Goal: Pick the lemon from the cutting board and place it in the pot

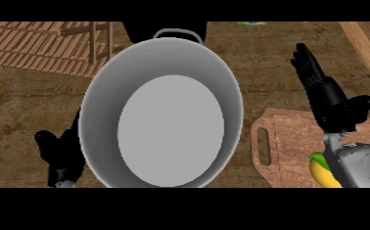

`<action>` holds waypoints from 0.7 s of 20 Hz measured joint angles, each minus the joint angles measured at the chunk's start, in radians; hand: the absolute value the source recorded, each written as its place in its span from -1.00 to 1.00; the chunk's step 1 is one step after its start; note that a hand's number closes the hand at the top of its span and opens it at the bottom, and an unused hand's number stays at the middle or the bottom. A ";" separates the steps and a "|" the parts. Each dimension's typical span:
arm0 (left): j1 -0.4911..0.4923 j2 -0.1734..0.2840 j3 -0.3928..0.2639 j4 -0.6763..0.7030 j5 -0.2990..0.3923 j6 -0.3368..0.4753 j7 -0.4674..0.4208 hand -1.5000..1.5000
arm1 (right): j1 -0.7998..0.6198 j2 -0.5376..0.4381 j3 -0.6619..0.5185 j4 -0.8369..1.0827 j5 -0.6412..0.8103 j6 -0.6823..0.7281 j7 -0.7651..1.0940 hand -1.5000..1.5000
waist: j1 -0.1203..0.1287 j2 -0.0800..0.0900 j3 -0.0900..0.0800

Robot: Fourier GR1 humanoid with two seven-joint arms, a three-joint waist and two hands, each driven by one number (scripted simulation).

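A large grey pot [101,102] fills the middle of the head view, with one handle [177,32] at its far rim; its inside is bare. At the lower right lies the wooden cutting board [289,136] with a slot handle. A yellow lemon with a green tip [322,171] shows at the board's near edge, partly hidden by my right forearm. My right hand [324,94] hovers above the board's far part, fingers straight and pointing away, holding nothing. My left hand [59,150] shows at the pot's lower left, only its edge hidden behind the pot's wall.
A wooden slatted rack [57,45] lies at the far left of the brown counter. A small green and yellow thing [251,23] peeks in at the top edge. A wooden strip [358,35] runs along the far right.
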 measured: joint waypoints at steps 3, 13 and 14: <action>-0.014 0.048 0.034 0.051 -0.025 -0.019 -0.009 0.00 | 0.059 -0.036 0.004 -0.044 -0.023 0.085 -0.028 1.00 | 0.004 -0.010 0.004; -0.049 0.229 0.122 0.154 -0.082 -0.039 0.106 0.00 | 0.333 -0.121 -0.060 -0.182 0.190 -0.019 -0.375 -1.00 | -0.043 -0.026 0.009; -0.059 0.239 0.125 0.157 -0.084 -0.047 0.122 0.00 | 0.384 -0.123 -0.073 -0.203 0.198 -0.028 -0.427 -1.00 | -0.039 -0.025 0.009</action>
